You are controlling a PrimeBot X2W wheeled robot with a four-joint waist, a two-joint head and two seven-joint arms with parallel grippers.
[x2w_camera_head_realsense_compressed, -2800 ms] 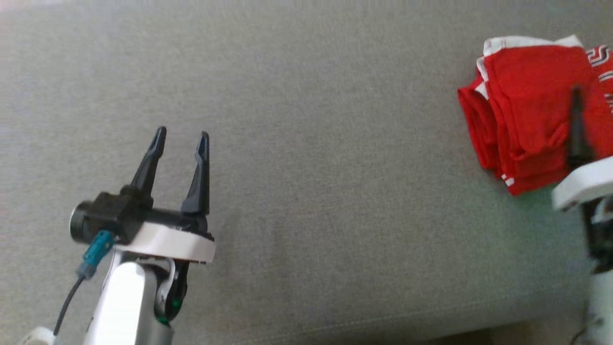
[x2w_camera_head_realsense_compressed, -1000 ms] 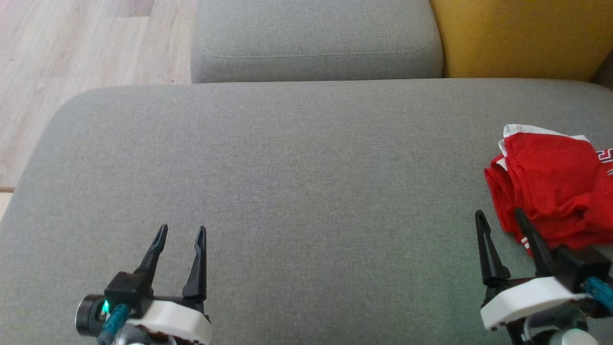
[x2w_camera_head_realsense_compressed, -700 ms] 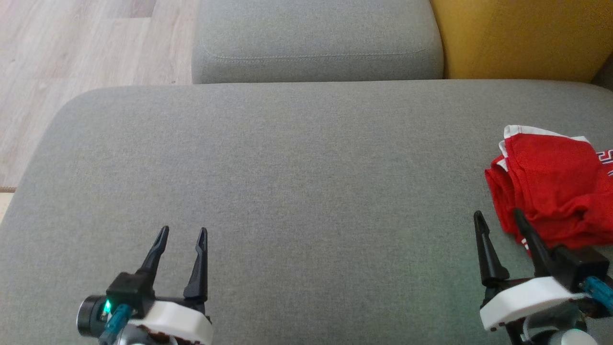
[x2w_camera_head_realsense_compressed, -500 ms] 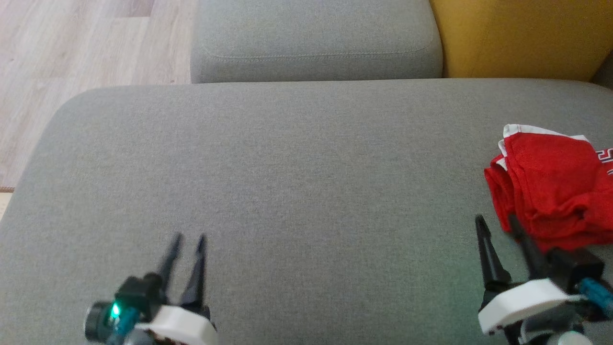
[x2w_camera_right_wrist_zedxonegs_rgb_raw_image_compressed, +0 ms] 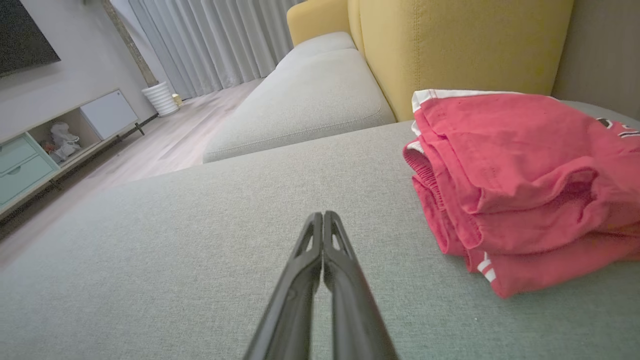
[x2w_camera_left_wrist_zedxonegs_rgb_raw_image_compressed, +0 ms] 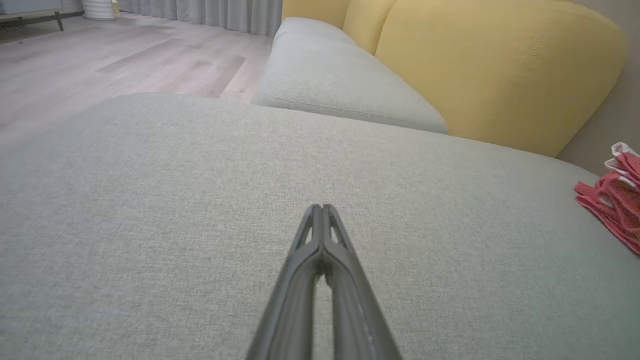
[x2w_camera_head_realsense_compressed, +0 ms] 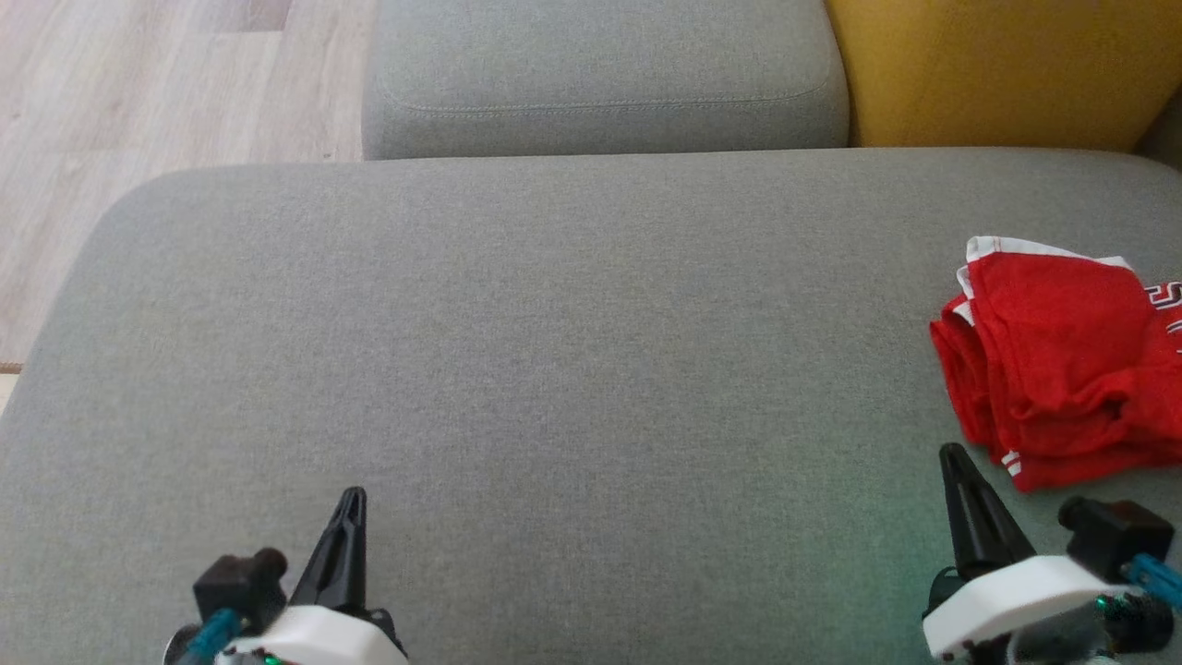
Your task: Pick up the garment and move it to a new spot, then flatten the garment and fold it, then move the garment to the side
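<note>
- Head view: the folded red garment [x2w_camera_head_realsense_compressed: 1062, 360] lies at the far right of the grey sofa seat [x2w_camera_head_realsense_compressed: 572, 351], partly cut off by the picture's edge. The left gripper [x2w_camera_head_realsense_compressed: 351, 503] is at the lower left, well apart from it. The right gripper [x2w_camera_head_realsense_compressed: 953, 462] is at the lower right, near the garment's near corner but not touching. Each shows as a single dark spike, jaws pressed together on nothing.
- Left wrist view: the fingertips meet over bare seat, and the garment is a red sliver at the right edge.
- Right wrist view: the closed fingers point just past the garment's left side. Its layers are stacked, and the top one bulges with a loose lip.
- Risk, as I judge it: if the right arm swings rightward, the tip could catch that lip and drag the fold open.
- Around: a yellow back cushion [x2w_camera_head_realsense_compressed: 997, 65], a second grey seat [x2w_camera_head_realsense_compressed: 600, 74], wooden floor [x2w_camera_head_realsense_compressed: 138, 83], curtains [x2w_camera_right_wrist_zedxonegs_rgb_raw_image_compressed: 210, 40] and a low cabinet [x2w_camera_right_wrist_zedxonegs_rgb_raw_image_compressed: 50, 145]. None of them blocks either arm.
</note>
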